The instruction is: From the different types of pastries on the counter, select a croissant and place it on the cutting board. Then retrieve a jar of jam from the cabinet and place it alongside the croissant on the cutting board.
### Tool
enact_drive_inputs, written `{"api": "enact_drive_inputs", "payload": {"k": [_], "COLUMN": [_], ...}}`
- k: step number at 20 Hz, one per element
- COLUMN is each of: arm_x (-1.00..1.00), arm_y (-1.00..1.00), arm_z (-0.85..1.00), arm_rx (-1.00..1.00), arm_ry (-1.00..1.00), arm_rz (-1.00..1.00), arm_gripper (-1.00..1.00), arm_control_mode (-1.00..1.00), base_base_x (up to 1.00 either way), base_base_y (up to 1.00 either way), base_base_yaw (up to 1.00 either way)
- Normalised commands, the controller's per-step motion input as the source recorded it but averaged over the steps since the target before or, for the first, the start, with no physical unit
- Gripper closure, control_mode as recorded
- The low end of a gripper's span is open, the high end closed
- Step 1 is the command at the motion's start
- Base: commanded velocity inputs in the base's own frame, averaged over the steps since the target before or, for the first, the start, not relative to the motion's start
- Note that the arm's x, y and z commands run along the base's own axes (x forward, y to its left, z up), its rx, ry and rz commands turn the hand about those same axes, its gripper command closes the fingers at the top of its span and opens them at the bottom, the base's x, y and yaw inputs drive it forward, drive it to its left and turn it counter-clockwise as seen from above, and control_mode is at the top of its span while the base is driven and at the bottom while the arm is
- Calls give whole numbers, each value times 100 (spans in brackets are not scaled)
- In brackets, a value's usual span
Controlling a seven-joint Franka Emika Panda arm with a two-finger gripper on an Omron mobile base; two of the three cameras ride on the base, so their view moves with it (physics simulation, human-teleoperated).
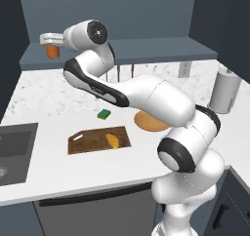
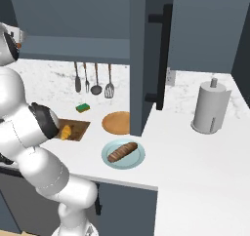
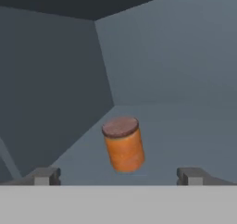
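The jaws stand wide apart, one finger either side of the jar of jam, which sits just ahead between them on the cabinet shelf, untouched, probably lined up for a grasp. Far below on the counter, the croissant already lies on the cutting board.

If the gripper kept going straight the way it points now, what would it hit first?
Most likely the jar of jam on the cabinet shelf: it stands ahead of the open gripper, between the fingertip lines. How far ahead is unclear.
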Motion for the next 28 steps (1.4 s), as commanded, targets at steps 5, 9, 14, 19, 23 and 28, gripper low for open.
{"api": "enact_drive_inputs", "payload": {"k": [5, 9, 14, 19, 23, 28], "arm_x": [5, 14, 3, 0, 6, 25], "arm_y": [0, 0, 3, 0, 0, 8], "arm_z": [-4, -9, -7, -8, 0, 0], "arm_rx": [-7, -11, -8, -30, 0, 0], "arm_ry": [12, 0, 0, 14, -1, -3], "arm_rz": [4, 14, 9, 0, 0, 0], "arm_gripper": [-100, -100, -100, -100, -100, -100], "arm_control_mode": [-100, -100, -100, -100, -100, -100], "base_base_x": [0, 0, 0, 0, 0, 0], "base_base_y": [0, 0, 0, 0, 0, 0], "base_base_yaw": [0, 0, 0, 0, 0, 0]}}
